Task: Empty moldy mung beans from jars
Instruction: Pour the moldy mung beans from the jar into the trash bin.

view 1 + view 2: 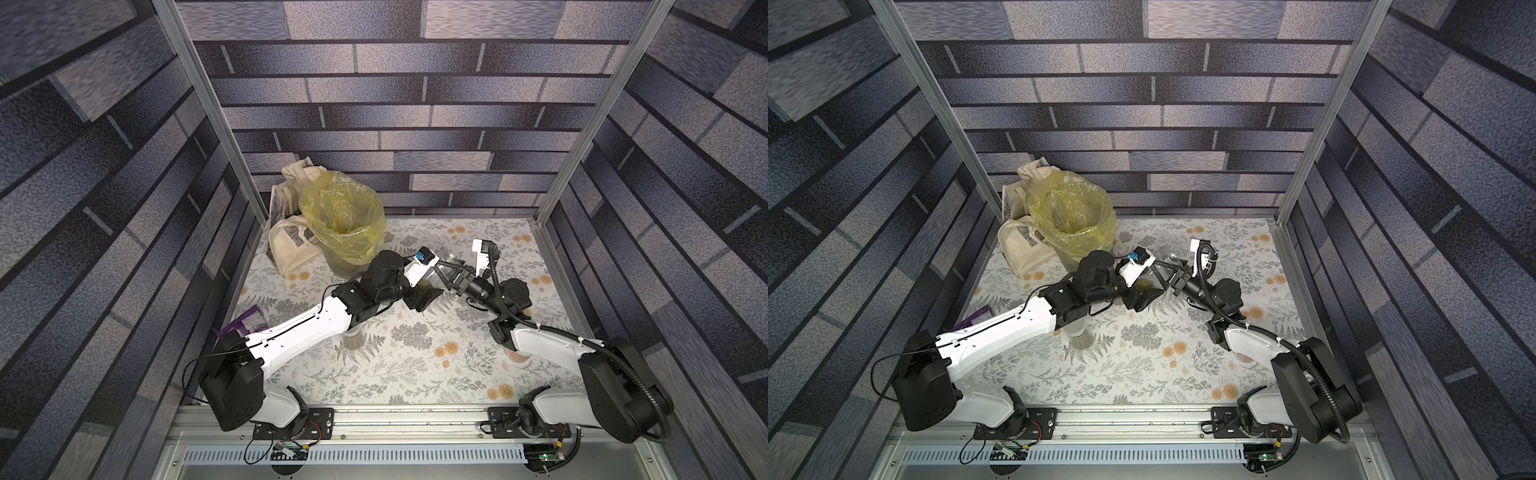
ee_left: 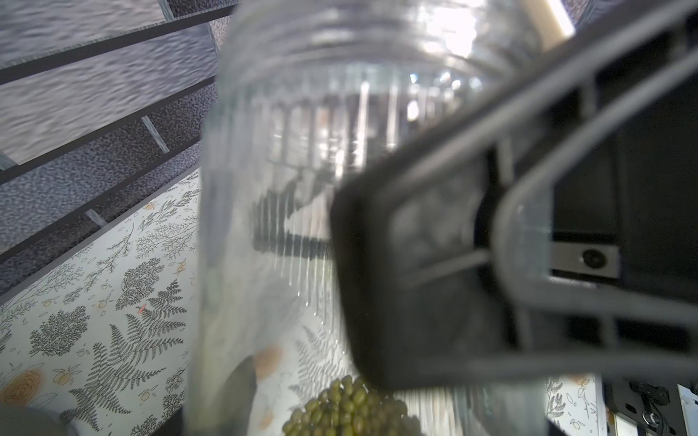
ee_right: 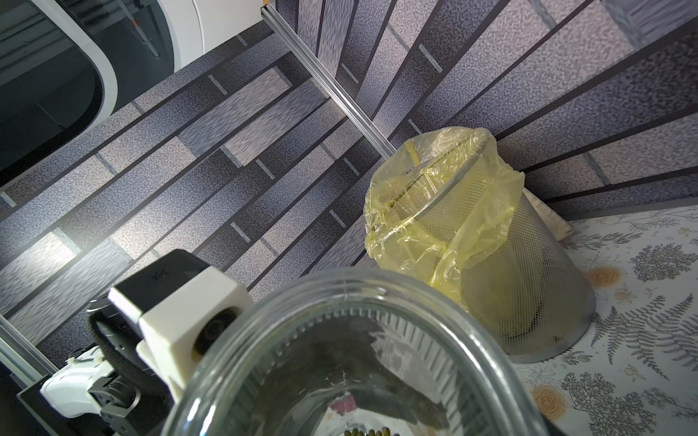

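two arms meet over the middle of the table (image 1: 415, 374), and between them is a clear jar (image 1: 444, 259). the lid is off and the jar is tilted, with its mouth toward the far side and its base toward the near side.

the left pincer (image 1: 430, 287) is clamped on the jar's lower part and gripping it. the beans (image 2: 351, 409) sit in a small olive-green heap at the jar's low end, plain through the glass from the left wrist. in both top views they're just a green smudge beside that pincer.

the right pincer (image 1: 449, 275) comes in from the right, its jaws either side of the jar nearer the mouth. one of its fingers (image 2: 415, 294) lies in front of the ribbed wall in the left wrist view. i can't tell whether it's squeezing the glass or only standing round it. from the right wrist the open rim sits right under the camera, with a few beans showing deep inside.

the mesh bin (image 3: 528, 283) with its yellow liner (image 3: 445, 196) stands at the far left of the table, just beyond the left arm and apart from the jar. a cream tote (image 1: 286, 249) slumps against the bin's left side.

a second jar (image 1: 353, 337) stands upright on the table under the left forearm, half hidden.
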You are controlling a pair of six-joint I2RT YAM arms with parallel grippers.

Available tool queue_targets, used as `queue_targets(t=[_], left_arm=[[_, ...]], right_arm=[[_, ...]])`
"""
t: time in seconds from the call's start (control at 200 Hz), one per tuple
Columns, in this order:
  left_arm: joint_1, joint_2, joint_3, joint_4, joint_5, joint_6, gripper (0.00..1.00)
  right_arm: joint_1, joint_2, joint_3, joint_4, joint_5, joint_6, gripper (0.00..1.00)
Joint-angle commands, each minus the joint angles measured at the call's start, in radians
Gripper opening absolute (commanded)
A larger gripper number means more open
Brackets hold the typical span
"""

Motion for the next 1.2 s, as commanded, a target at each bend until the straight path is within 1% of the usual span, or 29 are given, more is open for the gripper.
queue_targets(t=[0.0, 0.035, 0.065, 0.14, 0.22, 0.235, 0.25, 0.356, 0.481, 0.586, 0.661, 0.721, 0.837, 1.002, 1.197], left_arm=[[-0.015, -0.014, 0.057, 0.101, 0.019, 0.029, 0.55], [-0.015, -0.016, 0.052, 0.106, 0.011, 0.027, 0.59], [-0.015, -0.019, 0.046, 0.116, 0.003, 0.026, 0.67], [-0.015, -0.028, 0.027, 0.143, -0.008, 0.025, 0.78], [-0.015, -0.037, 0.009, 0.169, -0.013, 0.022, 0.94], [-0.016, -0.039, 0.006, 0.172, -0.014, 0.021, 0.98], [-0.017, -0.04, 0.003, 0.176, -0.016, 0.022, 1.0], [-0.02, -0.055, -0.023, 0.211, -0.034, 0.022, 1.0], [-0.02, -0.09, -0.082, 0.28, -0.083, 0.018, 1.0], [-0.012, -0.138, -0.182, 0.437, -0.114, -0.014, 1.0], [0.004, -0.158, -0.255, 0.575, -0.121, -0.066, 1.0], [0.016, -0.163, -0.283, 0.641, -0.111, -0.107, 1.0], [0.013, -0.157, -0.302, 0.718, -0.108, -0.127, 1.0], [0.013, -0.125, -0.321, 0.847, -0.106, -0.163, 1.0], [0.014, -0.058, -0.291, 0.937, -0.061, -0.183, 1.0]], right_arm=[[0.006, 0.025, 0.019, 0.082, 0.045, 0.083, 0.45], [0.006, 0.031, 0.017, 0.116, 0.051, 0.107, 0.41], [0.006, 0.034, 0.017, 0.137, 0.051, 0.126, 0.4], [0.006, 0.021, 0.029, 0.136, 0.049, 0.147, 0.36], [0.006, -0.01, 0.031, 0.125, 0.055, 0.144, 0.35], [0.005, -0.017, 0.031, 0.117, 0.055, 0.142, 0.32], [0.007, -0.024, 0.034, 0.107, 0.055, 0.141, 0.31], [0.007, -0.073, 0.05, 0.013, 0.053, 0.119, 0.31], [0.007, -0.122, 0.056, -0.041, 0.058, 0.1, 0.32], [0.006, -0.152, 0.068, -0.057, 0.066, 0.11, 0.34], [0.005, -0.164, 0.083, -0.052, 0.071, 0.131, 0.35], [0.005, -0.17, 0.097, -0.052, 0.067, 0.148, 0.35], [0.006, -0.175, 0.114, -0.042, 0.068, 0.18, 0.35], [0.005, -0.188, 0.117, -0.042, 0.075, 0.192, 0.37], [0.005, -0.177, 0.107, -0.007, 0.077, 0.227, 0.37]])
